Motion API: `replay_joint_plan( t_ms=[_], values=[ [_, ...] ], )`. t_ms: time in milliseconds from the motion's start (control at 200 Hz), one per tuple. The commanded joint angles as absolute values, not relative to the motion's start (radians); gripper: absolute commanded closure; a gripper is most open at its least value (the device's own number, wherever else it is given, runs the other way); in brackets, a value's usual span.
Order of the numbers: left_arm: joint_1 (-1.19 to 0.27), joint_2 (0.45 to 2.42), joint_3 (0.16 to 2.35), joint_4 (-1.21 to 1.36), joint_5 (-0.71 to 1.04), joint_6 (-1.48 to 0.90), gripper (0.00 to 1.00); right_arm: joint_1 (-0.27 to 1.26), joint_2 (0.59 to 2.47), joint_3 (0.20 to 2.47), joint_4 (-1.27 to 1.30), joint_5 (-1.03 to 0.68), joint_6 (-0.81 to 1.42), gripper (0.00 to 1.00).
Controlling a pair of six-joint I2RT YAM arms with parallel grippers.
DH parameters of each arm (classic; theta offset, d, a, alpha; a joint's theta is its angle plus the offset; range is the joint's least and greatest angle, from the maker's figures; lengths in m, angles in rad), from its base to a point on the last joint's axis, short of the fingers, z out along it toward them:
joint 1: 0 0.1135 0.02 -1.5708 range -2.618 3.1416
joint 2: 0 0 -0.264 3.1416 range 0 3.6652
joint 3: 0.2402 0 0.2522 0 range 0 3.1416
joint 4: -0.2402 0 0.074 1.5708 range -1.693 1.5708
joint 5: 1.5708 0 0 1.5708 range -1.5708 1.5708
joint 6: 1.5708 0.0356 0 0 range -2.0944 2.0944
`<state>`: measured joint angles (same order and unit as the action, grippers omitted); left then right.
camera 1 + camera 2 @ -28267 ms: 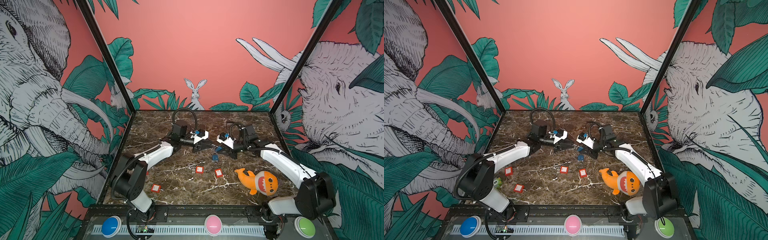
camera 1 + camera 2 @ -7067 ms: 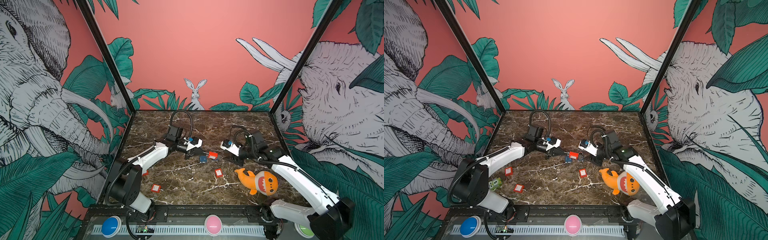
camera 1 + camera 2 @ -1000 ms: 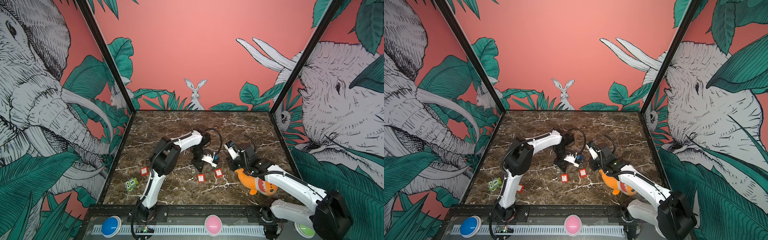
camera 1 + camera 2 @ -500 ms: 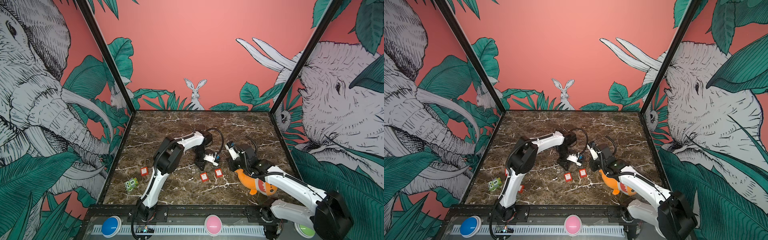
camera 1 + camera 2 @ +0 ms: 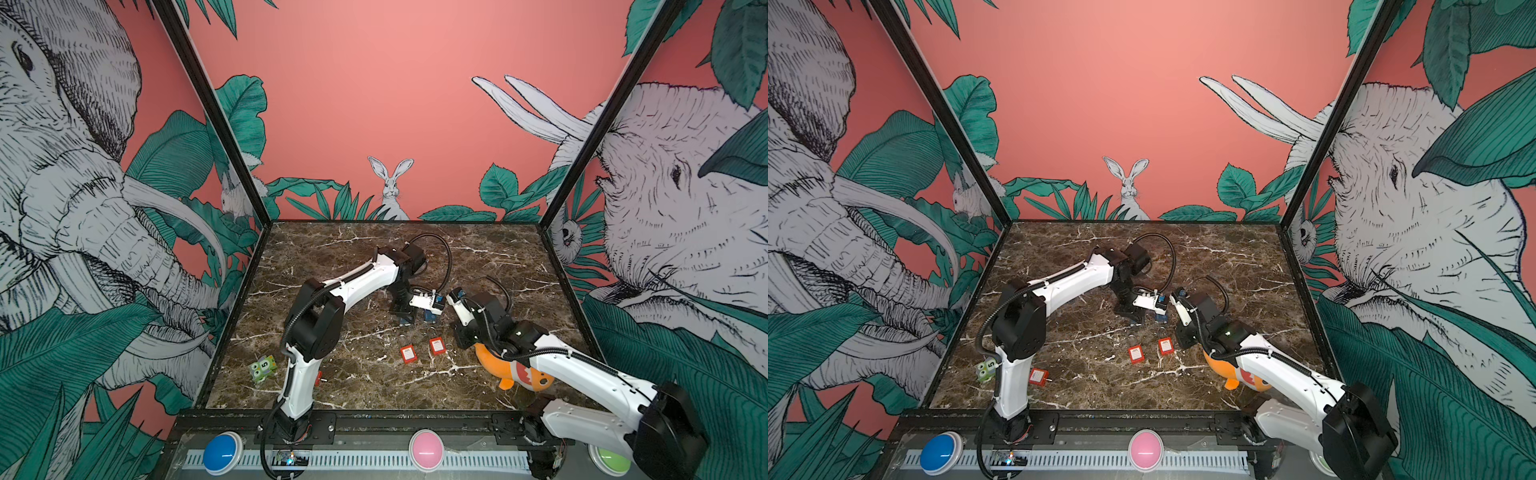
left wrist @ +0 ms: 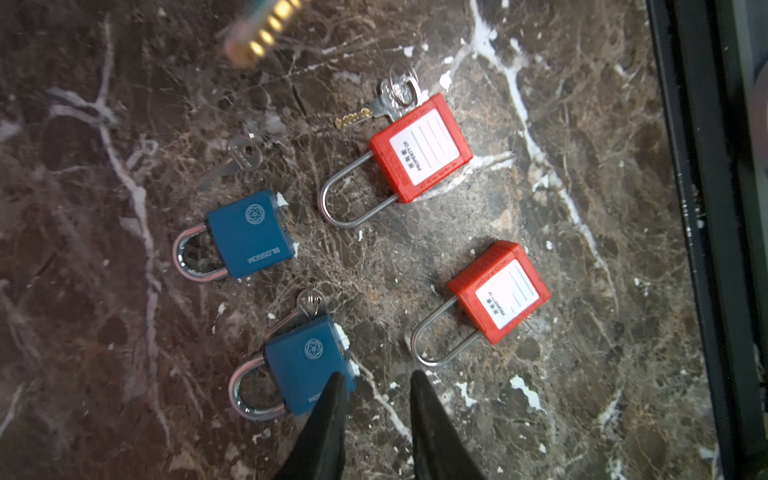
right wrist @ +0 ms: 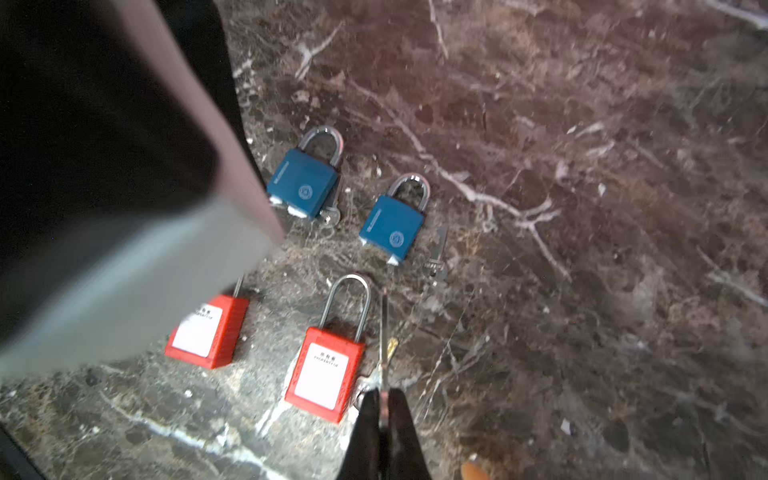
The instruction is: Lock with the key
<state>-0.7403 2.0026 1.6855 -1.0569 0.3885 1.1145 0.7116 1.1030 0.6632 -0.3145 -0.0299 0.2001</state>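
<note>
The left gripper [image 6: 376,378] is hanging over the middle of the marble table [image 5: 324,253]. Its jaws are standing slightly apart and gripping nothing. In the left wrist view one finger is overlapping a corner of a blue padlock [image 6: 305,361]; I cannot tell whether it is touching. A key head is showing at that lock's base. The second blue padlock [image 6: 249,232] is lying just beside it, with a loose silver key [image 6: 243,160] near its base.

In both top views these two are sitting mid-frame under the left arm's wrist. Just below them in the frame a red padlock [image 5: 408,354] and the other red padlock [image 5: 436,345] are lying side by side but apart.

The right gripper [image 7: 383,392] is reaching in from the right of the frame. It is pinched together on a brass key [image 6: 262,35], which is showing edge-on between its fingers in the right wrist view.

An orange plush shark [image 5: 521,372] is lying at the lower right, partly under the right arm.
</note>
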Motion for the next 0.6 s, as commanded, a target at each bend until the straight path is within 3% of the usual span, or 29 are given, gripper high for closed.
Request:
replay_joint_plan(
  t_ms=[0,275,355,595],
  values=[
    [-0.667,1.864,1.584,-0.948,0.459,1.047,0.72,0.778,1.109,0.697,-0.344,0.059,0.279,1.00],
    [-0.508,1.566,1.233,-0.572,0.418,0.805,0.80,0.947,1.326,0.764,-0.325,0.123,0.397,1.00],
    [-0.467,1.499,1.138,-0.444,0.373,0.693,0.89,0.985,1.380,0.781,-0.305,0.128,0.419,1.00],
    [-0.398,1.377,1.013,-0.321,0.387,0.585,0.90,1.022,1.488,0.791,-0.253,0.132,0.453,1.00]
  ],
)
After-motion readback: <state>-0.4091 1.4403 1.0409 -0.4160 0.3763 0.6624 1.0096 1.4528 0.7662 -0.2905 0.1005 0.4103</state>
